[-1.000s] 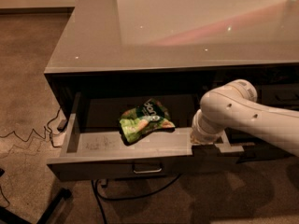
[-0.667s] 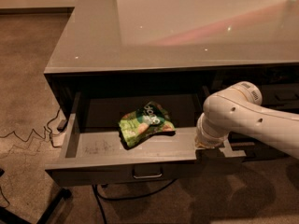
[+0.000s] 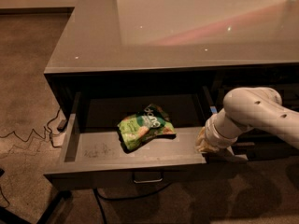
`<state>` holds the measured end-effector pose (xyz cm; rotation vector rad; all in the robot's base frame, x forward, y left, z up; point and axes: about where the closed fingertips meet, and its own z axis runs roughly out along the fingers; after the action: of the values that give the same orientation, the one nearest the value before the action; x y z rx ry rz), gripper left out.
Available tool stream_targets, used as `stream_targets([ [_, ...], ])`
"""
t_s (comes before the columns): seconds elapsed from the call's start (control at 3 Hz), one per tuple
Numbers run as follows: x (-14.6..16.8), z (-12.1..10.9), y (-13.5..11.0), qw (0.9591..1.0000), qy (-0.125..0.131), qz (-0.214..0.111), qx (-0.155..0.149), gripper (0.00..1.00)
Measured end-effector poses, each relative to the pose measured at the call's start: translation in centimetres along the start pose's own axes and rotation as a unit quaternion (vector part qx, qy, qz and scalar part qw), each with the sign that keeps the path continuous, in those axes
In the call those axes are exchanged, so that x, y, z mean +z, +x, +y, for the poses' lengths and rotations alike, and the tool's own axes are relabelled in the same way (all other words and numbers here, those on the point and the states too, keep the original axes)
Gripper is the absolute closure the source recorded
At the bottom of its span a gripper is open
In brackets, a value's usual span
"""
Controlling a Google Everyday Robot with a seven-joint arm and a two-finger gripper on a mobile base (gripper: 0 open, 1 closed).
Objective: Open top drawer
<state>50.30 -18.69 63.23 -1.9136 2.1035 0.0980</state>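
Observation:
The top drawer (image 3: 93, 149) stands pulled well out from under the grey desk top (image 3: 187, 31). Its pale grey floor shows, and its front carries a small centre pull handle (image 3: 147, 178). A green snack bag (image 3: 145, 126) lies on the drawer floor, near the middle. My white arm (image 3: 254, 113) comes in from the right. My gripper (image 3: 205, 146) hangs at the drawer's right front corner, mostly hidden under the wrist.
A neighbouring drawer stack (image 3: 261, 85) sits behind my arm at the right. Cables (image 3: 28, 134) trail over the carpet at the left. A dark chair-like leg (image 3: 46, 206) lies at the bottom left. A cable (image 3: 126, 197) hangs beneath the drawer.
The drawer front has come slightly further out toward the camera. My arm and wrist have shifted a little to the right and down along the drawer's right corner.

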Motion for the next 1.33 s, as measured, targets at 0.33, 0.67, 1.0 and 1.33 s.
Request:
stream_targets([
  [0.33, 0.8, 0.4, -0.8, 0.9975, -0.029, -0.064, -0.003, 1.0],
  [0.67, 0.8, 0.5, -0.8, 0.9975, -0.029, -0.064, -0.003, 1.0],
  [1.0, 0.9, 1.0, -1.1, 0.9974, -0.029, -0.065, -0.009, 1.0],
  [1.33, 0.8, 3.1, -1.4, 0.9968, -0.03, -0.07, -0.023, 1.0],
])
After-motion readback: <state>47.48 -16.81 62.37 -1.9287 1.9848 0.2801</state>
